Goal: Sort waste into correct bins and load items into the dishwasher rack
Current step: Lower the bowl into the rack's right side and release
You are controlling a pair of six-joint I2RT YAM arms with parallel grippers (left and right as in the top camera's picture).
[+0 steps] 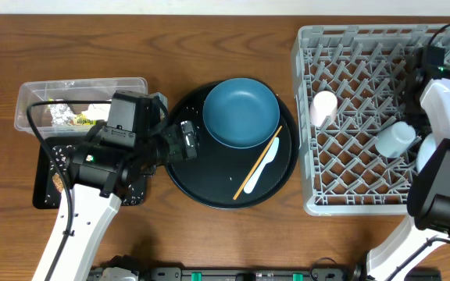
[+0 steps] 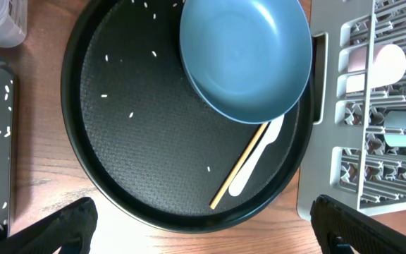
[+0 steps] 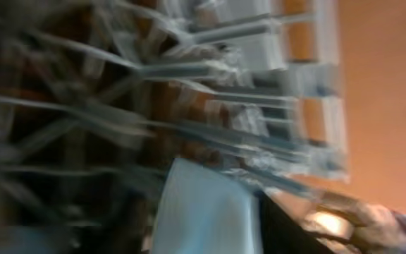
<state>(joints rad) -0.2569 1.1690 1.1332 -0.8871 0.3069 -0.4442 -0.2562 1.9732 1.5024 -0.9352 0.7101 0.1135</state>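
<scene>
Your left gripper (image 2: 203, 229) hangs with jaws wide apart over the round black tray (image 2: 72, 141), probably ready to take the dark blue dish (image 2: 245, 56), chopstick (image 2: 222, 193) or white spoon (image 2: 265, 144) lying on it. Right of the tray, over the dishwasher rack (image 1: 311, 195), your right gripper (image 1: 420, 147) is beside the light blue cup (image 1: 395, 139); the blur means you cannot tell its grip.

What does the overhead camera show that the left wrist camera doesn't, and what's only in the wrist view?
Only overhead: the snack wrapper and the tissue inside the clear tub, the whole dishwasher rack, and the right arm over its right part.
Only left wrist: that the left gripper is open and empty, and loose rice grains plainly scattered on the round black tray.
Both: the blue dish on that tray, the chopstick and white spoon beside it, the pink cup in the rack, and the rice-speckled flat black tray.
</scene>
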